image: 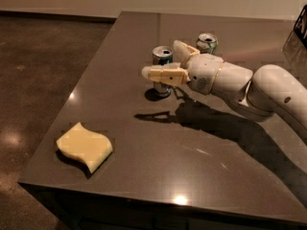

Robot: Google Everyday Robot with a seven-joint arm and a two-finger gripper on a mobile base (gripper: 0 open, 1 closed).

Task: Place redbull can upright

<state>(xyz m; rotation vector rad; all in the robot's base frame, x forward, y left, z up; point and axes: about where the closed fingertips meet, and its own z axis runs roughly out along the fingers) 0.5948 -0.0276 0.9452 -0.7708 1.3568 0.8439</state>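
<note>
The redbull can (161, 57), slim, blue and silver, stands upright on the dark table (144, 143) a little behind its middle. My gripper (160, 57) reaches in from the right at the can's height, with its fingers spread apart. The near finger (165, 75) crosses in front of the can's body. The far finger (183, 50) sits behind and to the right of the can's top. The can stands between the two fingers. Its lower part and its shadow show below the near finger.
A wider white-and-green soda can (207, 42) stands upright behind the gripper's wrist. A yellow wavy sponge (85, 146) lies near the front left corner. The table's left and front edges drop to the floor. A dark object (302, 23) stands at the far right edge.
</note>
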